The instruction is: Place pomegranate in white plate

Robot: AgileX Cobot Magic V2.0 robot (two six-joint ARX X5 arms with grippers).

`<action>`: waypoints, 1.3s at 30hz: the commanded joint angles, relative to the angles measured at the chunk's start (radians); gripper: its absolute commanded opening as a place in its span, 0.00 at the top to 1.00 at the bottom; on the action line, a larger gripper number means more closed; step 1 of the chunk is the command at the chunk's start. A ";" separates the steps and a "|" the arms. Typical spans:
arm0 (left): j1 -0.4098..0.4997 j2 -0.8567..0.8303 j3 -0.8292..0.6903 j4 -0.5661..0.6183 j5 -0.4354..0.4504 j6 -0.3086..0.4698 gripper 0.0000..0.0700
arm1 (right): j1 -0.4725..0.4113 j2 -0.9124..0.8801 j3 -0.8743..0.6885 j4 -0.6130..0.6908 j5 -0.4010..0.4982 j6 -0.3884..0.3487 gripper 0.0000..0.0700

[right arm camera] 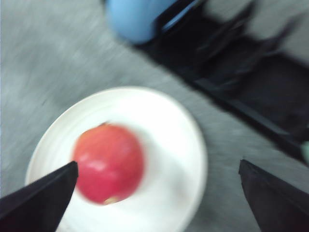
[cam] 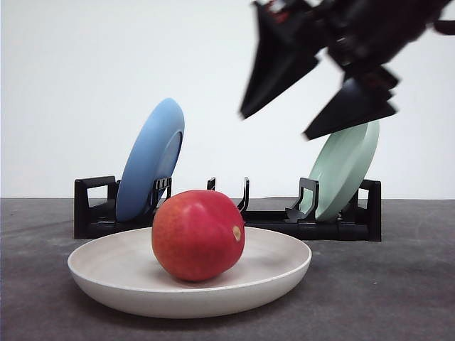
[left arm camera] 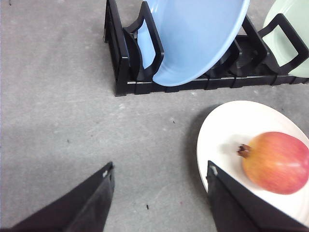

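Red pomegranate [cam: 197,234] rests in the white plate [cam: 277,273]; I see right fingers [cam: 316,106] spread wide above, left fingers [left arm camera: 159,193] wide too.

Pomegranate [cam: 197,234] smooth, glossy; white plate [cam: 106,273] matte; table [left arm camera: 58,121] rough grey; rack [cam: 341,229] black plastic

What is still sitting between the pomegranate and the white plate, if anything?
Nothing. The pomegranate already lies in the white plate, resting on its surface. The right claw hangs open in the air above, apart from the fruit. The blue plate and green plate stand in the black rack behind, out of the way.
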 commanded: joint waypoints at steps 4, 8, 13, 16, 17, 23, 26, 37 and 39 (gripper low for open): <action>0.000 0.005 0.006 0.011 0.006 -0.004 0.49 | -0.067 -0.082 -0.077 0.007 -0.004 0.040 0.06; 0.000 0.005 0.006 0.011 0.006 -0.004 0.49 | -0.130 -0.154 -0.150 0.003 -0.004 0.064 0.07; 0.000 0.005 0.006 0.010 0.006 -0.005 0.49 | -0.197 -0.231 -0.221 -0.017 -0.003 0.090 0.07; 0.000 0.005 0.006 0.010 0.006 -0.005 0.49 | -0.219 -0.256 -0.243 -0.029 0.005 0.089 0.07; 0.000 0.005 0.006 0.011 0.006 -0.005 0.49 | -0.223 -0.257 -0.246 -0.029 0.008 0.081 0.07; 0.000 0.002 0.006 -0.001 0.006 -0.006 0.54 | -0.224 -0.258 -0.247 -0.029 0.004 0.033 0.17; 0.000 -0.003 0.006 -0.007 0.006 -0.004 0.96 | -0.223 -0.256 -0.247 -0.029 0.009 0.020 0.91; 0.000 -0.005 0.006 -0.034 0.006 -0.004 1.00 | -0.224 -0.257 -0.247 0.010 0.007 0.007 0.95; 0.000 -0.005 0.006 -0.035 0.006 -0.004 1.00 | -0.224 -0.257 -0.247 0.010 0.008 0.007 0.95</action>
